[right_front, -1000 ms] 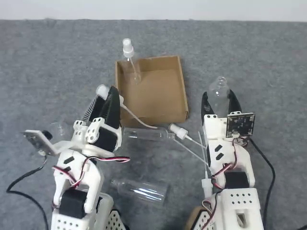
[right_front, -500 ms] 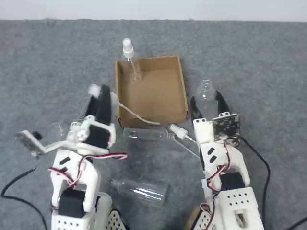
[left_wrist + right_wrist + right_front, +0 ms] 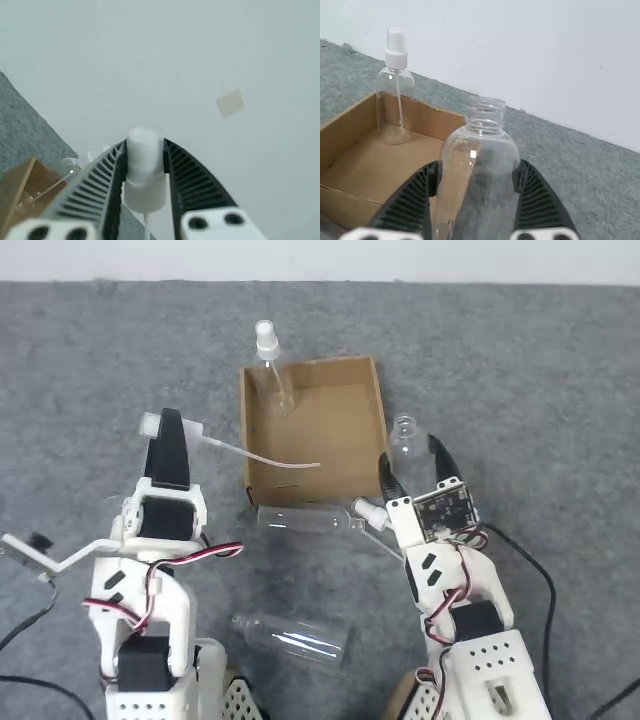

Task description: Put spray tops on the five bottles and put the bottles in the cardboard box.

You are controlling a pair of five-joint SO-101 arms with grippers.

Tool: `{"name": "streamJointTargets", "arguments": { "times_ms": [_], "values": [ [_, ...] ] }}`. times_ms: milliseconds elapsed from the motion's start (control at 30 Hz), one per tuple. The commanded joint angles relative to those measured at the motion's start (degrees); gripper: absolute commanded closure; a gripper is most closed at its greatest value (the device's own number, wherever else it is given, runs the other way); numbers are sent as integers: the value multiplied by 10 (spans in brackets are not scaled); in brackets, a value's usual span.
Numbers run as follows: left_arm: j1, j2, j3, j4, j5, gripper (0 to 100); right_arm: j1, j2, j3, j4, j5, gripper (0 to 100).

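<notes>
The left arm stretches toward the far side, to the left of the cardboard box (image 3: 340, 430). Its left claw (image 3: 165, 425) is clenched on the white head of a spray top (image 3: 145, 175), one finger on each side. From this head a thin dip tube (image 3: 270, 457) runs to the right, over the left wall of the box and above its floor. In the left wrist view the claw points upward at the pale wall.

The right arm stands at the near right of the box and leans a little to the left. Its right claw (image 3: 408, 452) is grasping a clear open bottle (image 3: 403, 432) around the body. This bottle stands upright, its neck bare, just beside the right wall of the box.

Inside the box, in the far left corner, stands a capped bottle (image 3: 272, 380) with its spray top on. A lying bottle (image 3: 305, 521), with a loose spray top beside its bare neck, lies on the grey counter (image 3: 520, 370) just near the near wall of the box. A bare bottle (image 3: 295, 636) lies nearer, between the two arm bases.
</notes>
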Motion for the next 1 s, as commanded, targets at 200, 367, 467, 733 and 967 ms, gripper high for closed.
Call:
{"name": "streamJointTargets", "arguments": {
  "times_ms": [200, 367, 467, 733, 967],
  "values": [
    [-42, -12, -7, -22, 32, 988, -42, -15, 4, -16, 76, 982],
    [-46, -12, -7, -22, 33, 988, -57, -15, 7, -16, 106, 981],
    [-47, -12, -7, -22, 33, 988, -58, -15, 7, -16, 118, 980],
    [-47, -12, -8, -22, 33, 988, -59, -15, 7, -15, 147, 979],
    [-46, -12, -8, -23, 30, 988, -91, -15, 18, -21, 152, 979]
  ]
}}
